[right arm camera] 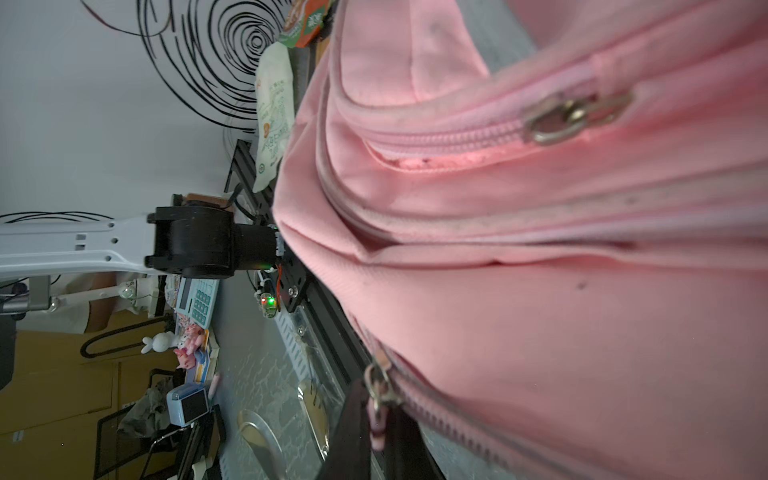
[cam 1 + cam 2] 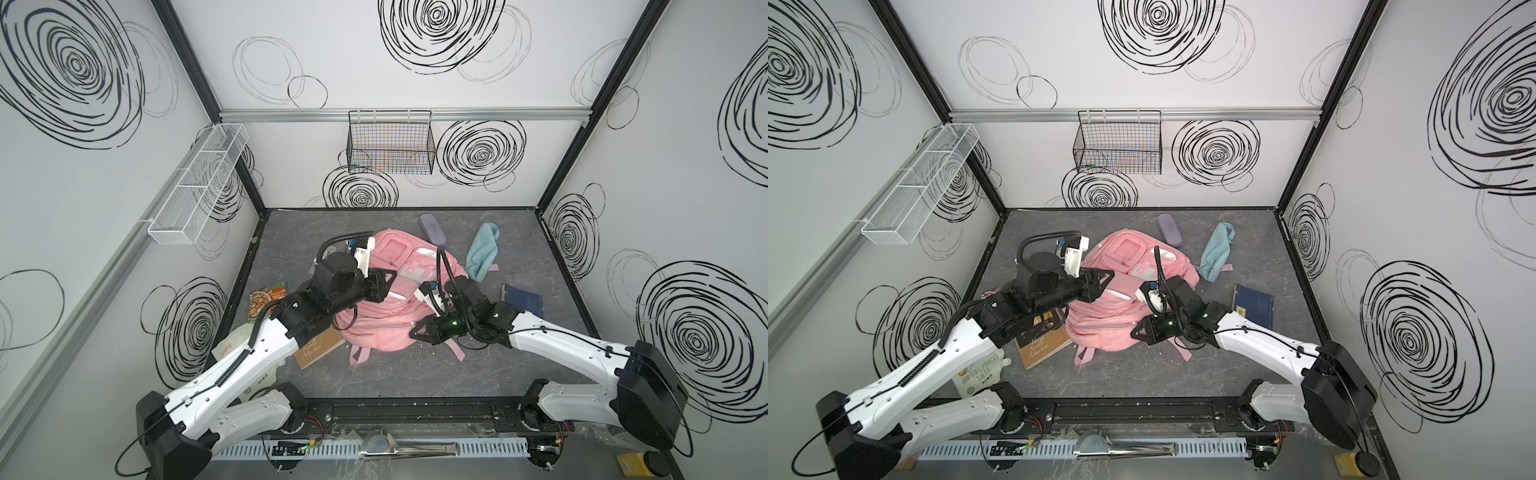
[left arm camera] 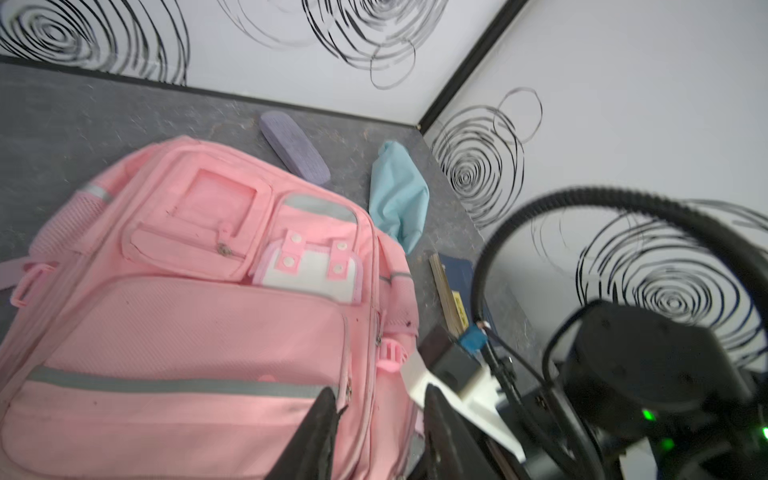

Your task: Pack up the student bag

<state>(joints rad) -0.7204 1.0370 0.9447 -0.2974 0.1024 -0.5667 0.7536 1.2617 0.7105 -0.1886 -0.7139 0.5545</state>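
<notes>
**Top views:** the pink backpack (image 2: pixel 374 332) is laid on the table (image 2: pixel 415 374), touched by the right gripper, with the left gripper (image 2: pixel 390 276) above it.
**Left wrist:** the left gripper is spread, with the backpack just beneath.
**Right wrist:** a zipper pull (image 1: pixel 378 395) is pinched by the right gripper.

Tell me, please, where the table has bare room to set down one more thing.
Bare: the front strip of the table between the pink backpack and the front rail; also the back-left corner. Crowded: the left edge, with brown book and snack packet; the right, with blue pouch, purple case, navy book.
</notes>
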